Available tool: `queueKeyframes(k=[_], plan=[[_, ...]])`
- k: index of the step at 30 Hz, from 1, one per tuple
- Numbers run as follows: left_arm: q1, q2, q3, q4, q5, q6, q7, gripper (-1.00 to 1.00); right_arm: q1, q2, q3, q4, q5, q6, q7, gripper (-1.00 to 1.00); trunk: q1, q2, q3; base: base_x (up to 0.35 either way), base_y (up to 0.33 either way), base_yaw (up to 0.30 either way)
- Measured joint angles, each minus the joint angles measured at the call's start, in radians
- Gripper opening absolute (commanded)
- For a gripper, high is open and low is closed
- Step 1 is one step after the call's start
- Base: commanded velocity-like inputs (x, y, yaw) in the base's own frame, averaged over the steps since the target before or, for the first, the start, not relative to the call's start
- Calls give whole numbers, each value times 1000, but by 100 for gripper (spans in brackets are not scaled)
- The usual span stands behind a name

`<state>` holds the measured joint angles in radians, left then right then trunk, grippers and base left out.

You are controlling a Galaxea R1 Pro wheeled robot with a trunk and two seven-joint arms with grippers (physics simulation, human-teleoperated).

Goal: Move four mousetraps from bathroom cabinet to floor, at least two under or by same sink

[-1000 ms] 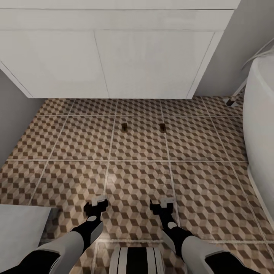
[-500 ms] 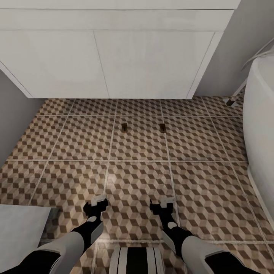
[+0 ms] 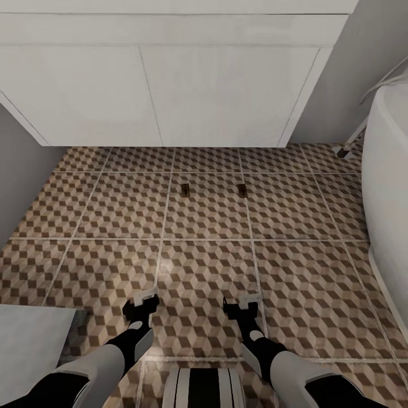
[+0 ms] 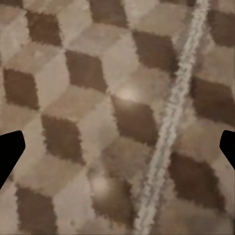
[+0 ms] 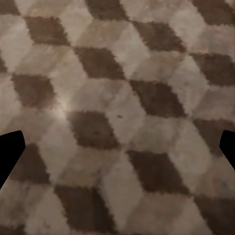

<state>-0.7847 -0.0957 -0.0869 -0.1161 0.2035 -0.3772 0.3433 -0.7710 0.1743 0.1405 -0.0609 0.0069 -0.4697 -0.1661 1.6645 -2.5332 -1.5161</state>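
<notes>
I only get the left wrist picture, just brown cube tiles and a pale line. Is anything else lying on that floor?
Observer: Yes. The head view shows two mousetraps on the bathroom floor, side by side.
Operator: Near anything?
Observer: They lie just in front of the white bathroom sink unit, not under it.
Operator: Is the other end effector carrying something?
Observer: No. The right end effector is open and empty above bare tiles, beside the left end effector.
</notes>
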Motion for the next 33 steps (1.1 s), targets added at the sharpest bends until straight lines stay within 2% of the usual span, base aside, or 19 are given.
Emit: queueKeyframes(k=[7, 13, 22, 33], plan=[[1, -6, -2, 11, -1, 2, 59, 100, 0, 0, 0, 0, -1, 0, -2, 100, 0, 0, 0, 0, 0, 0], [0, -11, -3, 12, -2, 4, 65, 100, 0, 0, -2, -1, -4, 0, -4, 100, 0, 0, 0, 0, 0, 0], [0, -36, -4, 10, -6, 3, 68, 100, 0, 0, -2, -1, -8, -1, -5, 100, 0, 0, 0, 0, 0, 0], [0, -37, -4, 14, -6, 3, 73, 100, 0, 0, 0, -1, -4, 0, -6, 100, -5, 3, 42, 0, 0, 0]])
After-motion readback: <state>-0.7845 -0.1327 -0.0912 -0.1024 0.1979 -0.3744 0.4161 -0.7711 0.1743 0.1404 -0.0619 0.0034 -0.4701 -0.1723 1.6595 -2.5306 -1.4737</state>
